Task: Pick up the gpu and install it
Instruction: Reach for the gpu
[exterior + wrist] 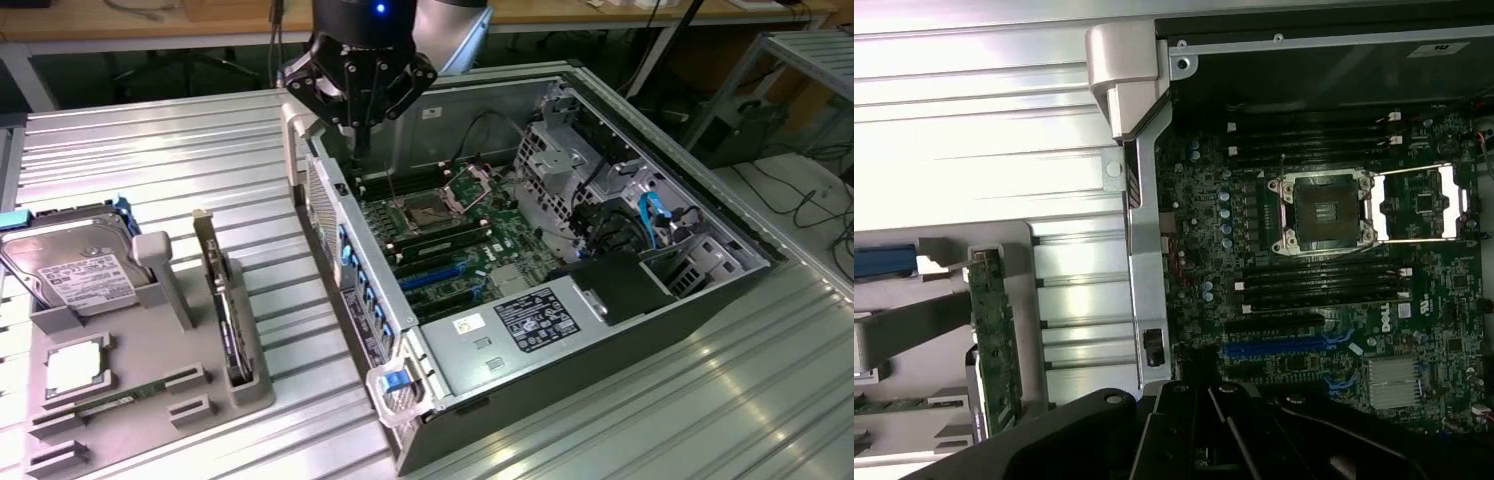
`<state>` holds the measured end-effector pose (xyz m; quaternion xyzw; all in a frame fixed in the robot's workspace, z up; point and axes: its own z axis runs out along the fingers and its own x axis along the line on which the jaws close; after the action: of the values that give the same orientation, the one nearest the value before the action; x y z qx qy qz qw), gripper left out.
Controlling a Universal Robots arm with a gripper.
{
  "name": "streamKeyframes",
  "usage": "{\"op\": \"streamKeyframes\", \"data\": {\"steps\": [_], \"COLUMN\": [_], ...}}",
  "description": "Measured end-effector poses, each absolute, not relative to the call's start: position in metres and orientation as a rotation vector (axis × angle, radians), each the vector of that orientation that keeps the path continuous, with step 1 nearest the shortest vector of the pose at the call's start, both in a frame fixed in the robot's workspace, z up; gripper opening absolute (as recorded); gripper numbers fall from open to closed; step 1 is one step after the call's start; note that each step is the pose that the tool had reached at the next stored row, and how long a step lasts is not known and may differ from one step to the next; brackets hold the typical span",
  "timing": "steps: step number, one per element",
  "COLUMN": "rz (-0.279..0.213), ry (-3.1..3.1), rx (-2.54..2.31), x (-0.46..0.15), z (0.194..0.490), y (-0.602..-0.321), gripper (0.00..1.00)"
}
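Where the graphics card (227, 310) stands: upright on its long edge in a slot of the grey holder (147, 345), on the exterior view's left, well apart from the end effector.
Card's neighbours: a hard drive (74, 265) sits in its own cradle of the same holder, near the card. Nothing but the slot appears to touch the card.
Holder: it rests on the ribbed metal worktop (174, 150), just beside the open computer case (574, 420).
Case: it lies on its side with the panel off, so the motherboard (501, 225) faces up. The blue expansion slots (430, 275) look bare, with no card seated in them.
End effector (358, 128): it hangs over the far corner of the case, above the wall that faces the holder. Its fingers are drawn together to a point and have hold of nothing.
Wrist view: looking down, it takes in both the card in its slot and the bare blue slots on the board, with the case wall between them.
Done so far: by my reading, nothing. The card is neither gripped nor lifted, and the end effector is nearer the case than the card.
Left: the whole job, the lifting and the fitting alike, as far as these pictures show.
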<state>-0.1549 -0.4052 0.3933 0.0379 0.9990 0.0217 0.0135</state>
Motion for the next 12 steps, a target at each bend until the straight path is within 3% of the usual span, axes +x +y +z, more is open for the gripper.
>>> {"op": "streamKeyframes", "data": {"steps": [12], "rz": [0.068], "ry": [3.112], "rx": [0.118], "x": [-0.1594], "z": [0.3932], "y": [-0.4079], "gripper": [0.11]}}
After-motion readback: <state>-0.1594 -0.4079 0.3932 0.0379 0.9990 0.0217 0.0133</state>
